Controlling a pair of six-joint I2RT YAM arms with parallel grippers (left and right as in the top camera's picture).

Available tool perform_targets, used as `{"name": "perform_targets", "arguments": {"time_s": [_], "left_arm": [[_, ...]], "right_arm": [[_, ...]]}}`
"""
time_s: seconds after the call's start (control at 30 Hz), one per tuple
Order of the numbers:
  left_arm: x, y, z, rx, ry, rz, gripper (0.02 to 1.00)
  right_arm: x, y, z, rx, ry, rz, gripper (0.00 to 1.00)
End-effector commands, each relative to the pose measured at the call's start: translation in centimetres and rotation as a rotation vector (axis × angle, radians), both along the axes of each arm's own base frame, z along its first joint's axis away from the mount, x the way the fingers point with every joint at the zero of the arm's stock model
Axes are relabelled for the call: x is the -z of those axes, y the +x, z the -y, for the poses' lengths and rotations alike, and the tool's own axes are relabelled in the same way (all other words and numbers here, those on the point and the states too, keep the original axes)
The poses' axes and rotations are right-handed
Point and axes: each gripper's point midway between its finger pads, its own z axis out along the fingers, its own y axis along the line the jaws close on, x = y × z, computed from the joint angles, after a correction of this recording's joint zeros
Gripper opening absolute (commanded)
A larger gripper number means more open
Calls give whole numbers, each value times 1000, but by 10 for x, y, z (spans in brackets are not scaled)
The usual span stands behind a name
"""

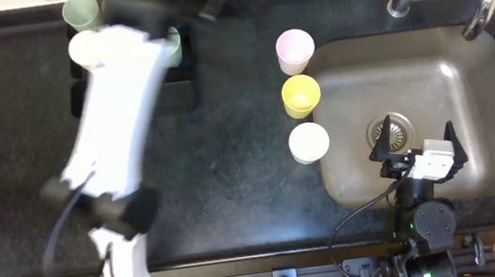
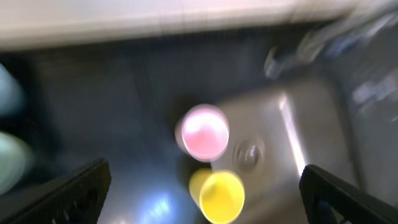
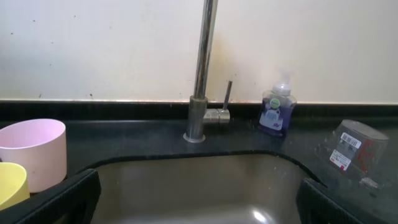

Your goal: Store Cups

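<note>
Three cups in a row?
Yep, but L to R: two green cups (image 1: 82, 9) far left at back of dark surface (image 1: 231, 159). Left end effector (image 2: 204, 173) spread wide, above pink & yellow.
Row order?
Pink cup (image 1: 294, 49), yellow cup (image 1: 301, 95), white cup (image 1: 309, 142), just beside sink (image 1: 466, 64).
Right side?
Right end effector (image 1: 415, 140) spread, over sink. Soap bottle (image 3: 274, 112) label & clear tub (image 3: 357, 149) sticker: print too small to read.
</note>
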Motion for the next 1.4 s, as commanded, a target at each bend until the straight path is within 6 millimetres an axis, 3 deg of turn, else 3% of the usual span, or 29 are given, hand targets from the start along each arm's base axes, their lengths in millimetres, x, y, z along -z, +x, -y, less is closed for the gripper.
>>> {"name": "perform_targets", "arguments": {"time_s": [0.03, 0.13, 0.3, 0.67, 1.27, 1.3, 1.33, 1.4], "left_arm": [[77, -6, 13, -133, 132, -190, 998], [106, -9, 14, -168, 160, -273, 998], [127, -4, 16, -190, 150, -322, 998], [147, 16, 30, -220, 103, -306, 998], [192, 13, 36, -226, 147, -378, 980], [192, 14, 36, -226, 145, -377, 936], [192, 15, 37, -226, 142, -372, 814], [191, 19, 37, -229, 137, -356, 303]], "right_arm": [[4, 0, 2, 8, 0, -1, 998], [4, 0, 2, 8, 0, -1, 993], [4, 0, 2, 8, 0, -1, 993], [4, 0, 2, 8, 1, -1, 996], [4, 0, 2, 8, 1, -1, 998], [4, 0, 2, 8, 1, -1, 996], [4, 0, 2, 8, 1, -1, 996], [4, 0, 2, 8, 0, -1, 998]]}}
